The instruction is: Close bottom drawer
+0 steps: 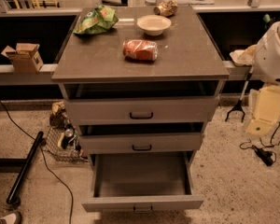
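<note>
Your bottom drawer (142, 176) pulled well out at the foot of the cabinet (98, 59), your pincer (235, 112) right of the cabinet, under the white arm (273, 50), well apart from the drawer, its grip wide open

Light: warm amber cast over my feed; moderately bright, from above
Cabinet top (186, 55): evenly lit; pale sheen toward 12 o'clock
Shadows: near black at 9 and 2 o'clock; bottom drawer (142, 174) interior dim
Gripper (234, 119): 3 o'clock; pale yellow shape, fingers spread, against pale floor (233, 171)
Arm (275, 50): off-white, details visible
Focus: soft throughout; edges smeared
</note>
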